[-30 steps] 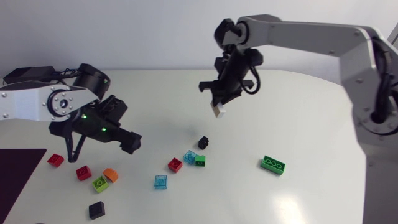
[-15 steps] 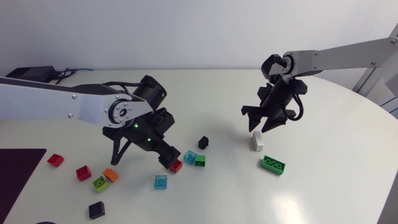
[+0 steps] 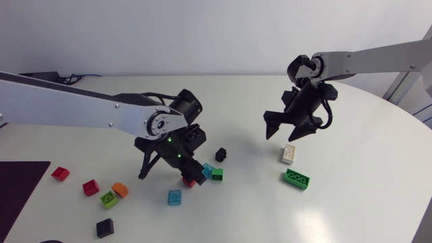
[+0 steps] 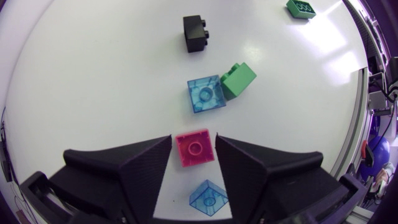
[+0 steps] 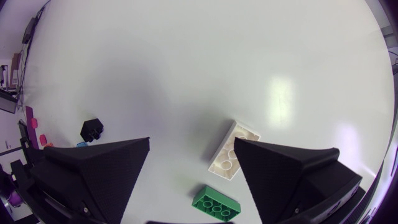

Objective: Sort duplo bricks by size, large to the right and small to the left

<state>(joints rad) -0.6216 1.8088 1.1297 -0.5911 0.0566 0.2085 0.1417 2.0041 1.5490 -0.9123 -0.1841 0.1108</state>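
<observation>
My left gripper is low on the table, closing just above a small red brick that shows between its fingers. Just ahead of it lie a light blue brick, a small green brick and a small black brick. Another blue brick lies behind. My right gripper hovers open over a long white brick, which lies on the table and also shows between its fingers. A long green brick lies beside the white one.
At the left lie two red bricks, an orange brick, a lime brick and a black brick. A dark mat covers the table's left front corner.
My right gripper carried the white brick down beside the long green one, opened and rose off it. My left arm swung right to the red brick and is closing over it.
</observation>
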